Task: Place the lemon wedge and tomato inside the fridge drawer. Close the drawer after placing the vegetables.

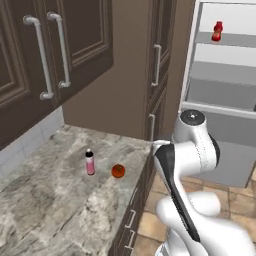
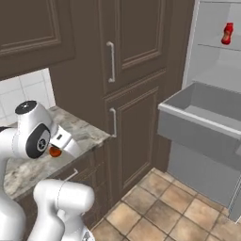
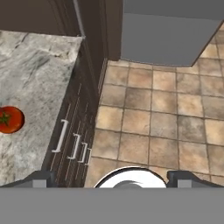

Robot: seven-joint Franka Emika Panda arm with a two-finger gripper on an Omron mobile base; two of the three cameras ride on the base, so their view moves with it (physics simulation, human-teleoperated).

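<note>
The tomato (image 1: 118, 171) is a small red-orange ball lying on the marble counter (image 1: 55, 200) near its front edge; in the right base view the tomato (image 2: 55, 152) peeks out from behind my arm. In the hand view the tomato (image 3: 9, 119) sits at the far left. My gripper (image 3: 113, 178) is open with nothing between its fingertips (image 3: 41, 177), and it looks down over the counter's edge and the tiled floor, to the right of the tomato. The fridge drawer (image 2: 200, 129) stands pulled out of the fridge; the fridge drawer (image 1: 235, 127) lies beyond my arm. The lemon wedge is out of view.
A slim pink bottle (image 1: 90, 162) stands on the counter left of the tomato. A red sauce bottle (image 2: 227, 34) sits on an upper fridge shelf. Dark cabinets (image 2: 127, 94) with bar handles fill the space between counter and fridge. Tiled floor (image 3: 166, 122) lies in front.
</note>
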